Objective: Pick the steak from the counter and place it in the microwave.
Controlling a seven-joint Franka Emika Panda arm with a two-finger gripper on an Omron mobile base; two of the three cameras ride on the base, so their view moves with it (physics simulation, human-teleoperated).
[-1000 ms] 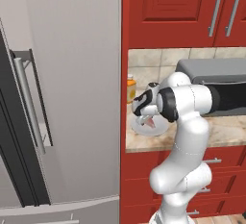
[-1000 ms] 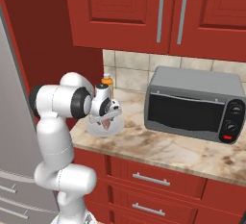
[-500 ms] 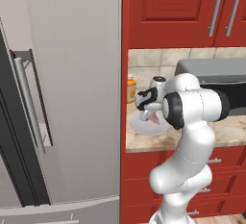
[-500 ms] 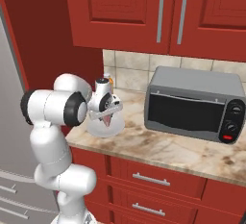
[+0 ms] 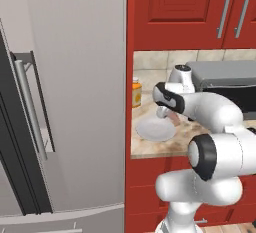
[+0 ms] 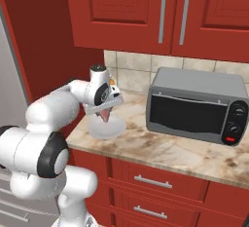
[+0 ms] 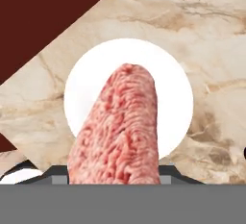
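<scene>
While the flat pinkish-red slab of raw steak point(image 7: 120, 131) hangs above the round white plate point(image 7: 175, 88), the robot's two-finger gripper point(image 6: 105, 114) is pinched on it, holding it clear of the beige marbled stone counter point(image 6: 160, 149). From the right base camera, the steak point(image 6: 105, 115) points down toward the plate point(image 6: 106, 130), which has nothing lying on it. One orange bottle with a white cap point(image 5: 136, 93) stands near the plate at the wall end of the counter. One large dark grey microwave with a black-windowed door point(image 6: 194, 107) sits well apart to the right, its door shut. Above are red cabinets with two silver bar handles point(image 6: 162, 12).
</scene>
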